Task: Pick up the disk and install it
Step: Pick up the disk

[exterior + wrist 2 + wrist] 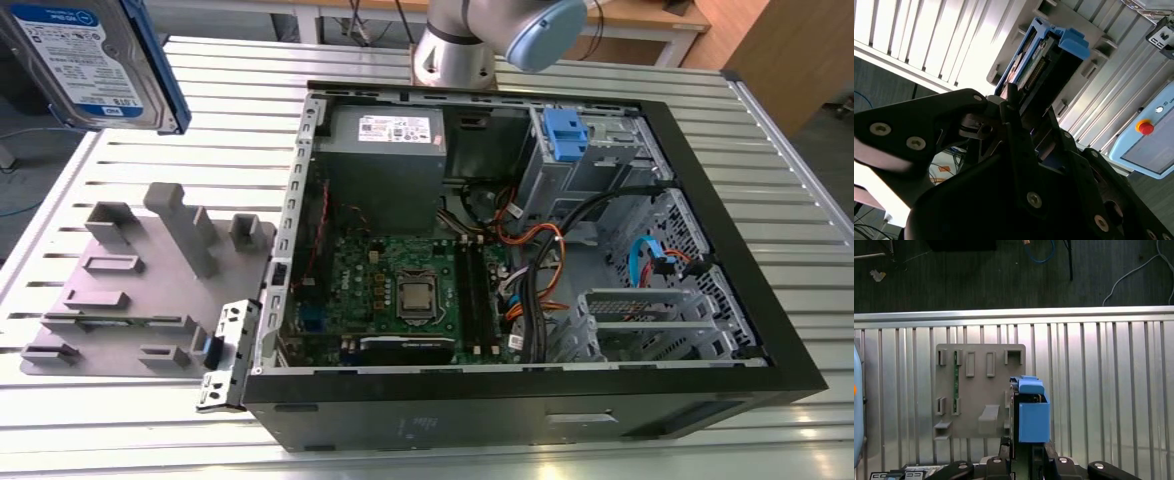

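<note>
The disk (94, 60), a silver hard drive with a white-and-blue label in a blue carrier bracket, hangs clear of the bench (240, 150), at the far upper corner on the exterior view's left. In the first wrist view it stands on edge (1032, 415) over the side of the grey fixture plate (979, 385), touching nothing below.

The hand (1026, 447) pinches the disk, one finger against each broad face. The second wrist view shows the same hold (1024, 135).

The pick-up appears complete and the carry is in hand; installation is not yet done.

The open computer case (747, 330) lies well apart toward the exterior view's right. Its drive cage carries a small blue latch on top, across a gap from the grey power supply (387, 140).

In my judgement, the next move calls for lining the disk up squarely with a free bay while keeping clear of the loose cables (561, 250).
</note>
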### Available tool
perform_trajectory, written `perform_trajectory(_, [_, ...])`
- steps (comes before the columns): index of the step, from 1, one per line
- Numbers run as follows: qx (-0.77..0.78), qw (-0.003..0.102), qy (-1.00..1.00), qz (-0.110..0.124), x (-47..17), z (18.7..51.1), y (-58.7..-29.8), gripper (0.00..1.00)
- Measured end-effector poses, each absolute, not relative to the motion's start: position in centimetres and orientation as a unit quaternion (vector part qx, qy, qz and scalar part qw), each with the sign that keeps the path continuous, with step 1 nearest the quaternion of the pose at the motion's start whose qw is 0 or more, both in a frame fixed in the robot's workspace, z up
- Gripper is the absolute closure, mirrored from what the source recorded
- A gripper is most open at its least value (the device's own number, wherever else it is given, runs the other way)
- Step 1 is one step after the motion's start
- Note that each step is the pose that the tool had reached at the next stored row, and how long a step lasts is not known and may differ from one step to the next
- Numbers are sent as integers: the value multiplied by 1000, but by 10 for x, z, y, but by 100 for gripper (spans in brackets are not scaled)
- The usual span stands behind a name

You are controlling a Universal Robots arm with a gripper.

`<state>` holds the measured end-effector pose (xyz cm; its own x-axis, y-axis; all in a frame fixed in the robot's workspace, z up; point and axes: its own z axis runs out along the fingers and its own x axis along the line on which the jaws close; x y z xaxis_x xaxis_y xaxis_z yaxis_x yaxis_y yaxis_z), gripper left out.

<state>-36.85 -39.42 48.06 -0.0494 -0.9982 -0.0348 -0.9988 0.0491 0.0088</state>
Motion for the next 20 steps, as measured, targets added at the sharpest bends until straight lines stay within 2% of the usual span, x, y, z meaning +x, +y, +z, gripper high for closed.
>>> perform_trajectory(20, [-689,10,724,15,-351,481,-394,65])
